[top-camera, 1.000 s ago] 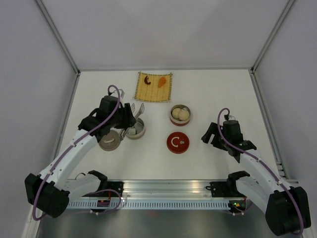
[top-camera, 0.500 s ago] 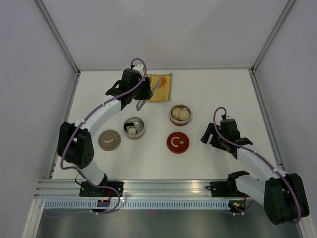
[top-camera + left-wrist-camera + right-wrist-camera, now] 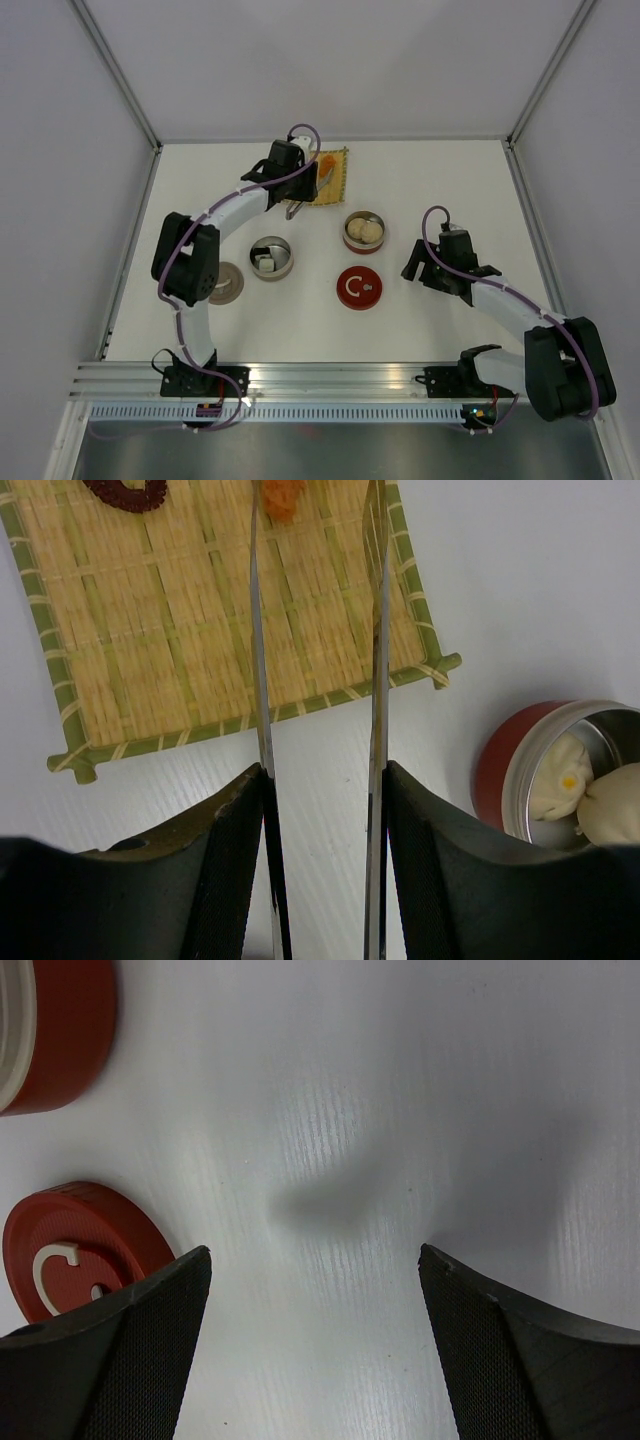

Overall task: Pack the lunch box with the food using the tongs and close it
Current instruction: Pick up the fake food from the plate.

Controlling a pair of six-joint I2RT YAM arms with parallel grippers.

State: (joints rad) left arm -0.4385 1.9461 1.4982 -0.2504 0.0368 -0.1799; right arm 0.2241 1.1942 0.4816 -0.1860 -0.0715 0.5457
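we are noting the left gripper (image 3: 322,780) clamping the tongs (image 3: 262,680), whose arms are reaching over the bamboo mat (image 3: 150,630) with the orange piece (image 3: 283,495) lying between them; the dark red-brown piece (image 3: 125,492) is lying nearby on the mat. white buns (image 3: 560,780) are sitting in the red tin (image 3: 492,775). the right gripper (image 3: 312,1252) is hanging wide open and empty, near the red lid (image 3: 70,1245)
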